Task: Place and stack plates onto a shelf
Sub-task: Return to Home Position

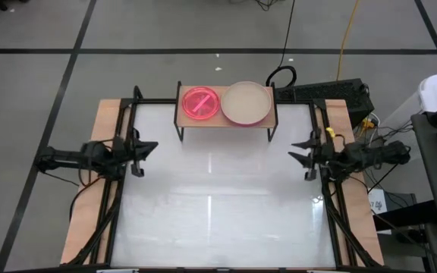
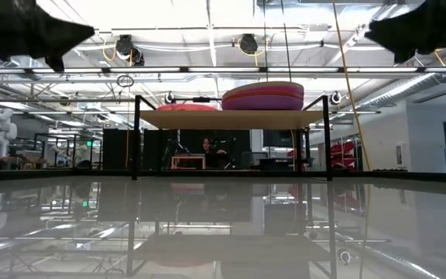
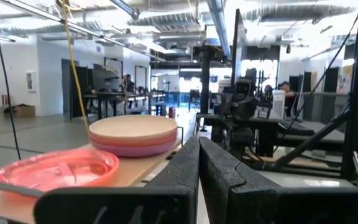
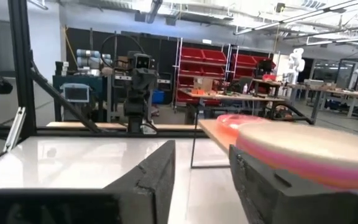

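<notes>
The plates sit on the shelf point(image 2: 231, 119) at the far edge of the worktop point(image 1: 218, 205). A small pink plate point(image 1: 200, 102) is on its left half, and just beside it a taller pile of large plates point(image 1: 246, 102) is topped by a beige one. The left pincer point(image 3: 198, 142) hangs over the worktop's left side, fingers pressed together and empty. The right pincer point(image 4: 201, 149) hangs over the right side, fingers apart, holding nothing.
</notes>
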Robot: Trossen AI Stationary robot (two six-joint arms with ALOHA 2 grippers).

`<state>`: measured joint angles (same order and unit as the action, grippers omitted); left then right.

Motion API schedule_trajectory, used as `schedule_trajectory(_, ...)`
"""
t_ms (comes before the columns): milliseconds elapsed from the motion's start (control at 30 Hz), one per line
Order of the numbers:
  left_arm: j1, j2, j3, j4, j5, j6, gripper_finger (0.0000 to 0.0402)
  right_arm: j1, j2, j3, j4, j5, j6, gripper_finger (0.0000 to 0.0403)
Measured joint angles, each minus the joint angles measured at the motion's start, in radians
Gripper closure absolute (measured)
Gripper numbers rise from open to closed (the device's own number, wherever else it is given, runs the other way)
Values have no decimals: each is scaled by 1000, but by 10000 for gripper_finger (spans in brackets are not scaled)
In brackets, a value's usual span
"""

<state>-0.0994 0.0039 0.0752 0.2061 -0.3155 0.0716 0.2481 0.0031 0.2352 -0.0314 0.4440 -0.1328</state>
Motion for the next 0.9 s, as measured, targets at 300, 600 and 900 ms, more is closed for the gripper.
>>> schedule_trajectory(300,0,3,-65,44,1,-57,383,0,0,-168,166,-1,16,385)
schedule_trajectory(600,0,3,-65,-1,3,-55,383,0,-1,-194,210,-2,27,402)
schedule_trajectory(900,0,3,-65,-82,8,-59,382,0,0,-196,201,0,16,399)
